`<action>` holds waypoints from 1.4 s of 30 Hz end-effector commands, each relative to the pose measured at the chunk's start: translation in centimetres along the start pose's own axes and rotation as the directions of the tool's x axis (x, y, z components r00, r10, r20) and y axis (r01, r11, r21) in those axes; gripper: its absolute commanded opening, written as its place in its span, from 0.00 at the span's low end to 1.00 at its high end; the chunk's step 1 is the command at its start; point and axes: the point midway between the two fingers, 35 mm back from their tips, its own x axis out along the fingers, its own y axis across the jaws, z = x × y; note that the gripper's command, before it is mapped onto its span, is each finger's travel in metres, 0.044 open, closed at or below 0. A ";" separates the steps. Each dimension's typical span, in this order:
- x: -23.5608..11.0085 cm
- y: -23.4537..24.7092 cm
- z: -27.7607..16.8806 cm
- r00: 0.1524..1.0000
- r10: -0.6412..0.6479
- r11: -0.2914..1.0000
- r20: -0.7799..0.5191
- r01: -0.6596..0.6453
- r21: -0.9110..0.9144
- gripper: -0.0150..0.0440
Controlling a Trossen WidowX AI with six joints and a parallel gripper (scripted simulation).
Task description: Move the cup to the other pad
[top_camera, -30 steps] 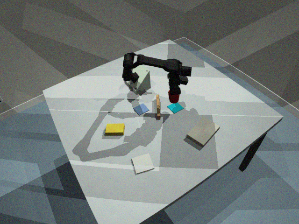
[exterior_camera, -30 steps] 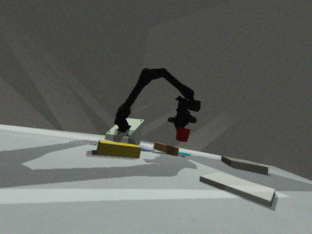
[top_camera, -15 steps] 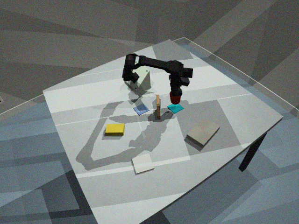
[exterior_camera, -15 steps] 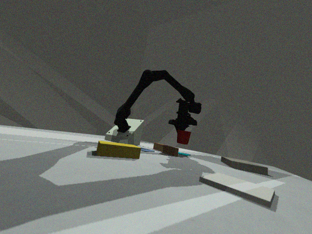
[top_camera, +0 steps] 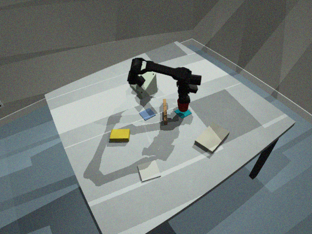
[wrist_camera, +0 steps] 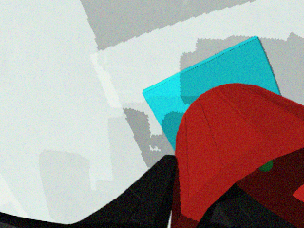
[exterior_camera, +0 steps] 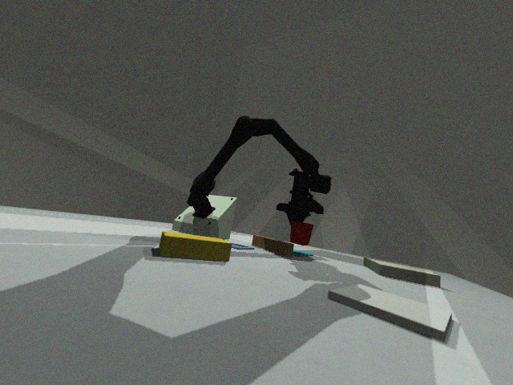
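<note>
Grey-white worktop [top_camera: 100, 161] carries everything; on it, largest to smallest, sit a pale slab [top_camera: 211, 138] at about four o'clock from the centre, a yellow block [top_camera: 120, 135] at nine o'clock, a thin pale tile [top_camera: 149, 170] at six o'clock, and a wooden bar [top_camera: 165, 111] lying near the middle, with a blue pad [top_camera: 147, 113] just beside it at its nine o'clock and a teal pad [top_camera: 183, 112] at its three o'clock; the black arm [top_camera: 161, 69] reaches over from twelve o'clock, and its tool [exterior_camera: 300, 216] is clamped on the rim of the red cup [exterior_camera: 300, 233]; the cup hangs upright directly over the teal pad, and from the exterior view it seems to sit a little above the pad rather than on it, though the angle is too shallow to be sure; a green marble [wrist_camera: 266, 166] shows inside the cup in the wrist view.

Risks from here, as I judge them: opening the tool before the base is seated would drop the cup and could bounce the marbles out; a tilted or hurried descent would tip it; the cup appears nearer the pad's twelve o'clock edge, so a base landing half off the pad could rock; the wooden bar lies near enough to be clipped on withdrawal.
</note>
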 end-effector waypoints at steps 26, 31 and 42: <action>2.2 0.1 0.0 1.000 0.001 1.000 -0.004 -0.001 0.000 0.25; 2.2 0.1 0.0 1.000 0.001 1.000 -0.004 -0.001 0.000 0.43; 1.9 0.1 0.0 1.000 0.001 1.000 -0.004 -0.001 -0.001 0.47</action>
